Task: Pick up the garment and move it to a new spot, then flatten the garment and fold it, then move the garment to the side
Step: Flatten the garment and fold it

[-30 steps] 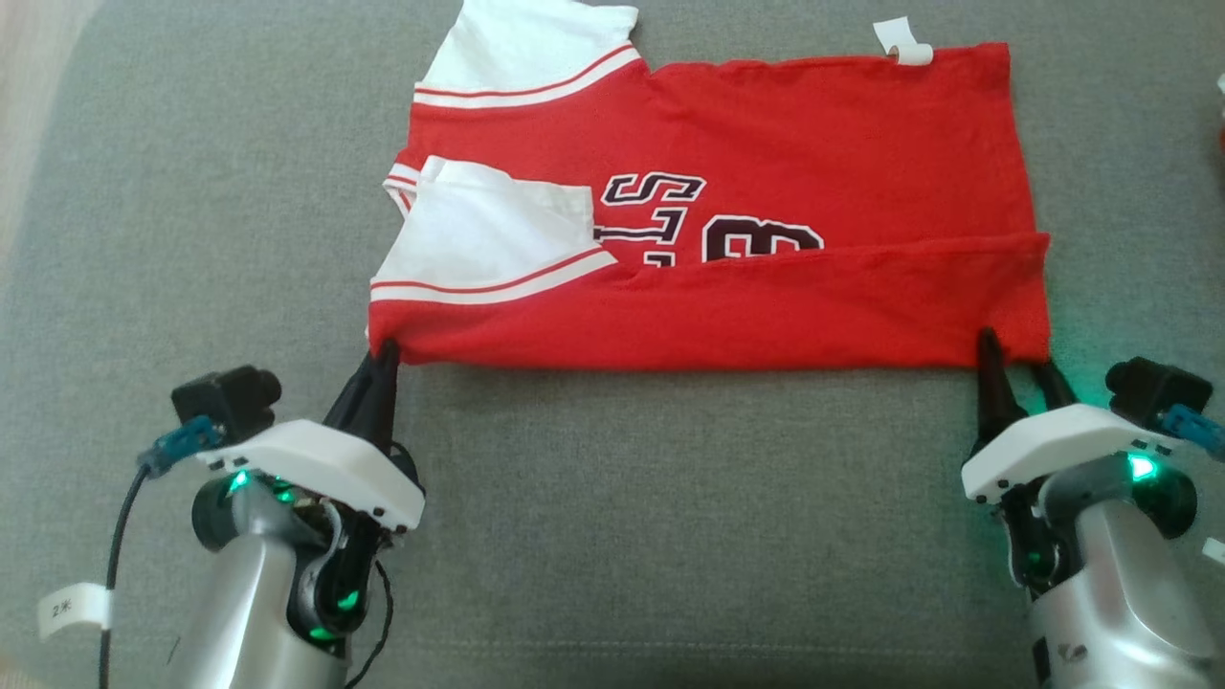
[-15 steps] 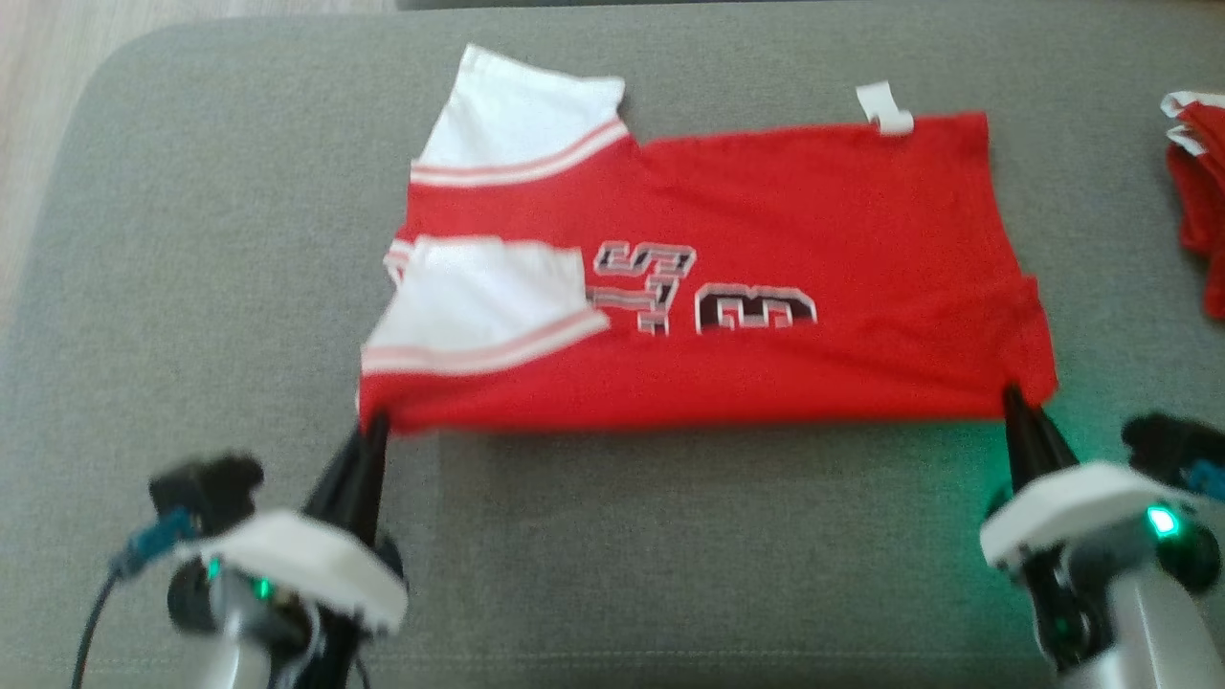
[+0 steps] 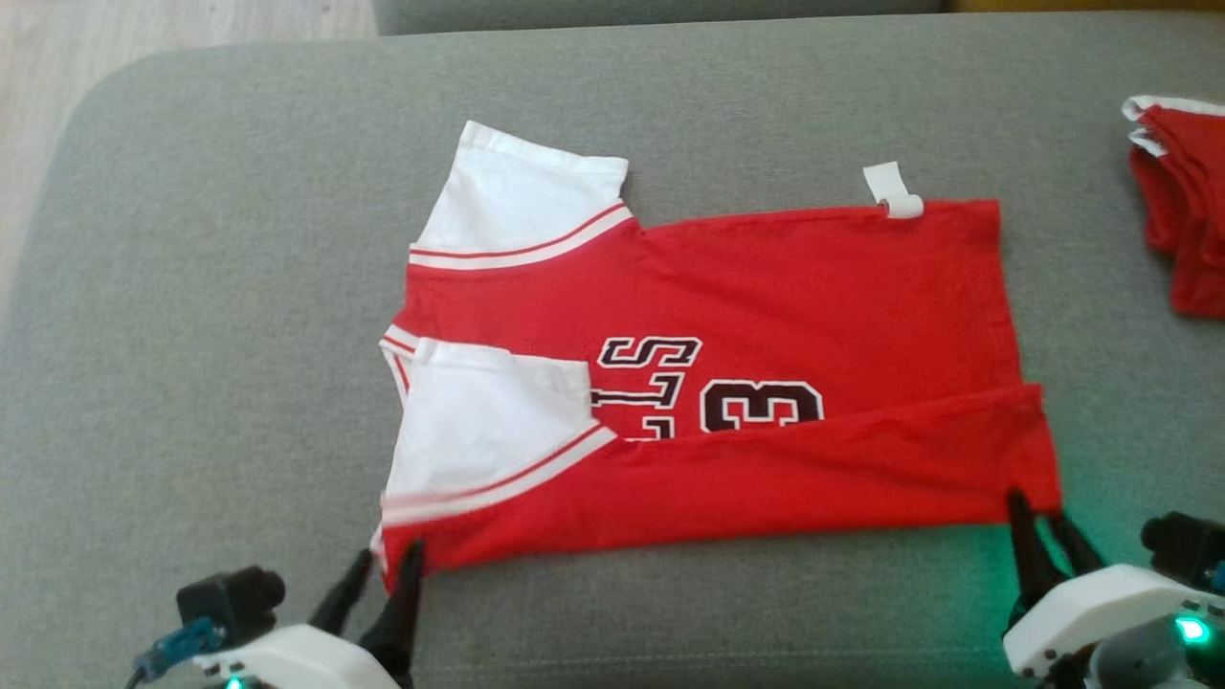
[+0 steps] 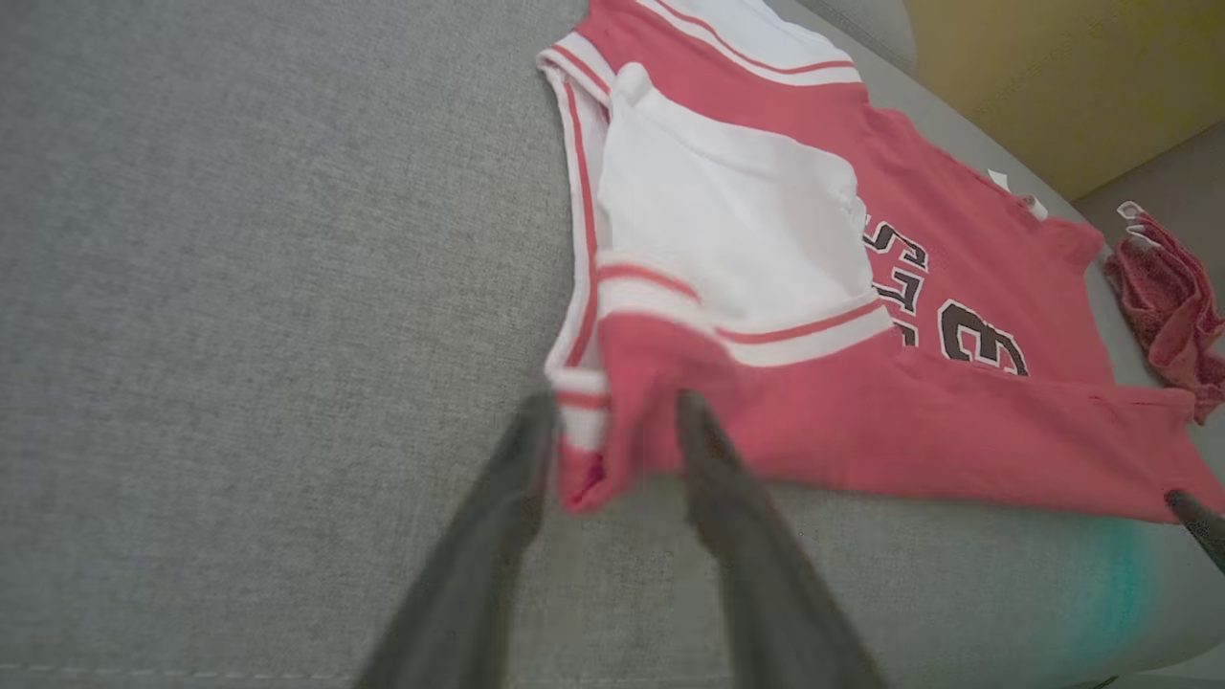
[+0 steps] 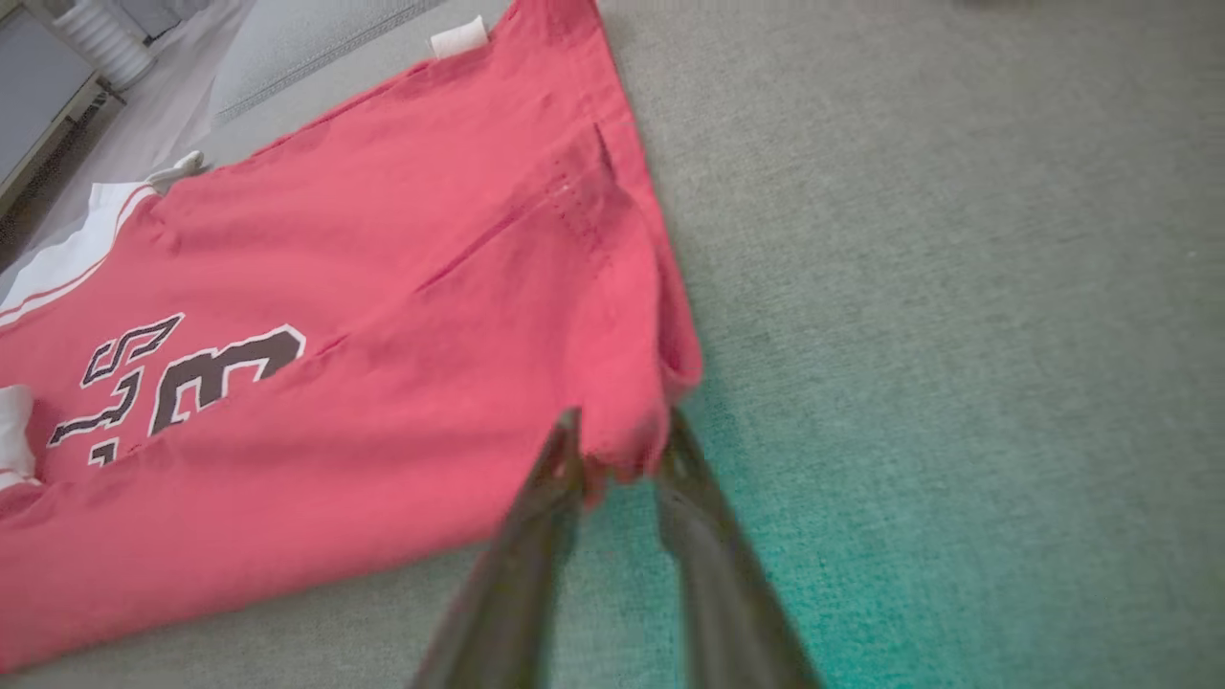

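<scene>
The garment point(image 3: 766, 297) is a red jersey with white sleeves and dark lettering. It lies flat on the grey cushion point(image 3: 191, 335), and its near long edge is folded up over the lettering. My left gripper point(image 3: 385, 563) is at the near left corner. In the left wrist view this gripper point(image 4: 608, 421) is open, with the corner loose between its fingers. My right gripper point(image 3: 1038, 512) is at the near right corner. Seen from its own wrist, the right gripper point(image 5: 620, 435) is also open, straddling the hem of the garment point(image 5: 383, 287).
A second red cloth point(image 3: 1177, 191) lies bunched at the cushion's far right edge. A white tag point(image 3: 895, 191) sticks out from the jersey's far hem. Pale floor point(image 3: 144, 29) shows beyond the cushion's rounded far left corner.
My grippers have pulled the jersey towards the cushion's near edge, so it sits lower in the picture. Both grippers were pinched shut on the near corners half a second ago; now their fingers stand apart.
</scene>
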